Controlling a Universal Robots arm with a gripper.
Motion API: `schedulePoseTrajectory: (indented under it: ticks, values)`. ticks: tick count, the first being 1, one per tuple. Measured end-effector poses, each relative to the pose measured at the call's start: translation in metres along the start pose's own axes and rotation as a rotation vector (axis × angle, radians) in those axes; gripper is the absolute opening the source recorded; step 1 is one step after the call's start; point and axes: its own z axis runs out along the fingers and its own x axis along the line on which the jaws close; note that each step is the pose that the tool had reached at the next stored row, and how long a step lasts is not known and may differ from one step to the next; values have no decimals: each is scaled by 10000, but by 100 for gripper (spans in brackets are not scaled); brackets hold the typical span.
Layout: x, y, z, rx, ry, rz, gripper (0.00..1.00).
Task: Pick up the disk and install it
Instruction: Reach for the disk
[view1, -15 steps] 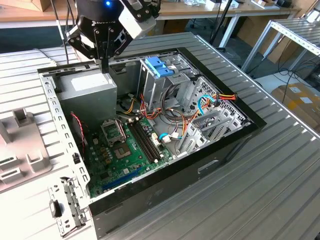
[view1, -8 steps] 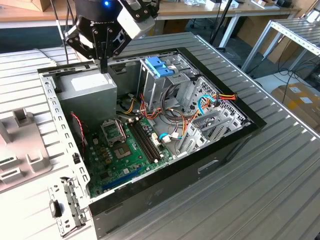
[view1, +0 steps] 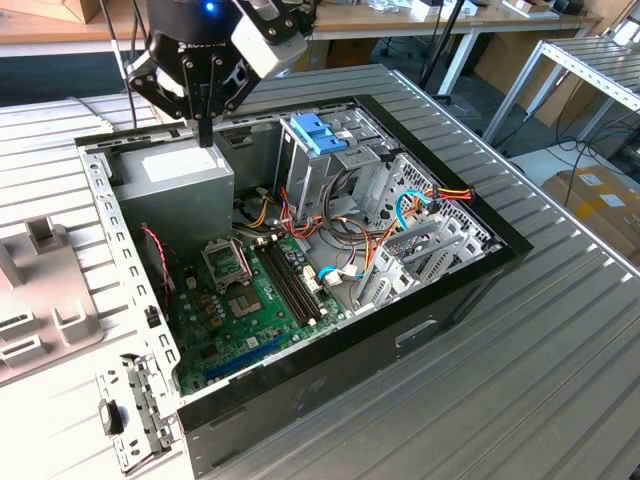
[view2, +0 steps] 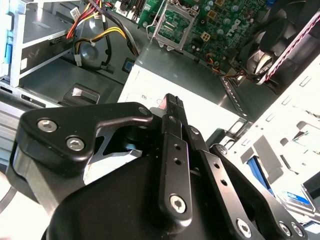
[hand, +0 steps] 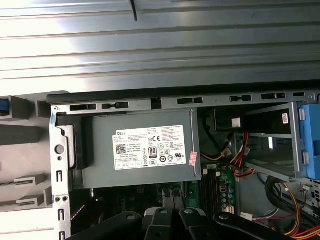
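— Where's the disk (view2: 298, 198)?
— In the drive cage inside the computer case (view1: 330, 370), I think. My gripper (view1: 205, 140) hangs over the power supply (view1: 175, 185), jaws closed and empty.

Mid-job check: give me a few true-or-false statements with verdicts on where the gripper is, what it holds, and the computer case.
1. The gripper is above the grey power-supply box with a white sticker. True.
2. The gripper holds the disk. False: it is shut with nothing in it.
3. The black computer case is closed. False: it lies open, showing the green motherboard.
4. The light-blue plastic latch tabs sit on the grey metal cage. True.
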Motion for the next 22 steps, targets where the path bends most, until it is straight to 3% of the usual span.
schedulePoseTrajectory:
  ticks: [22]
  values:
    - [89,-7,-2,0,0,0,11]
